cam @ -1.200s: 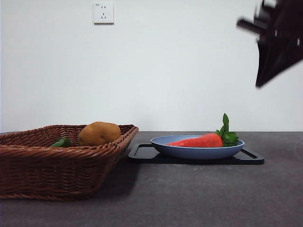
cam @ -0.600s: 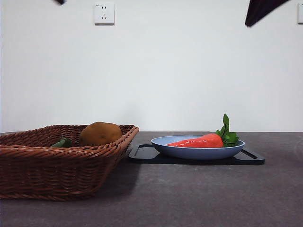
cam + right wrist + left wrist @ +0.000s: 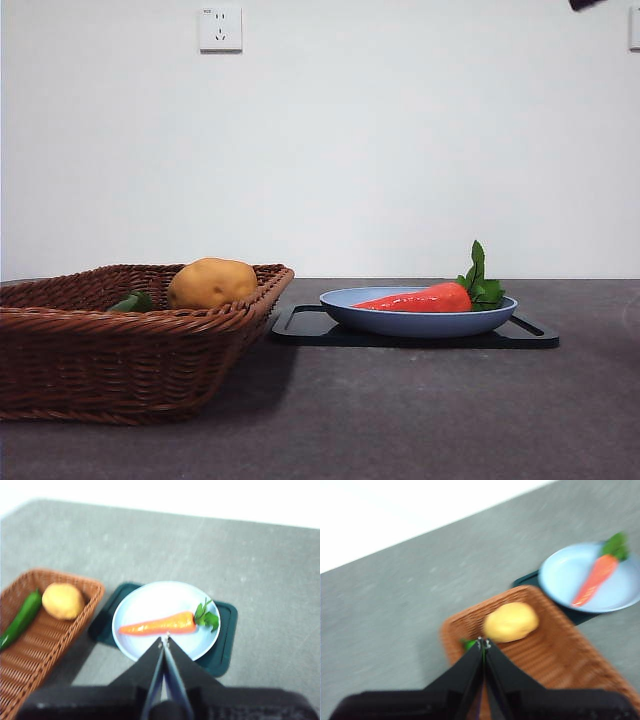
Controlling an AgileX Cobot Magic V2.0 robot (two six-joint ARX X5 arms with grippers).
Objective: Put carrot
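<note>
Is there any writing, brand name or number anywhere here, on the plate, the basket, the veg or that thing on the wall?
None can be read.
Wall socket: small marks only, too tiny to read.
Blue plate, dark tray, wicker basket, carrot, potato, green vegetable: no text shows.

- Glossy, smooth orange-red toy carrot (image 3: 421, 298), plastic-looking.
- Brown woven wicker basket (image 3: 120, 355), rough and ribbed.
- Pale blue round plate (image 3: 415, 322), smooth with a soft sheen.
- Dark flat tray (image 3: 305, 325), smooth.
- Grey desk (image 3: 420, 420), matt and faintly mottled.
</note>
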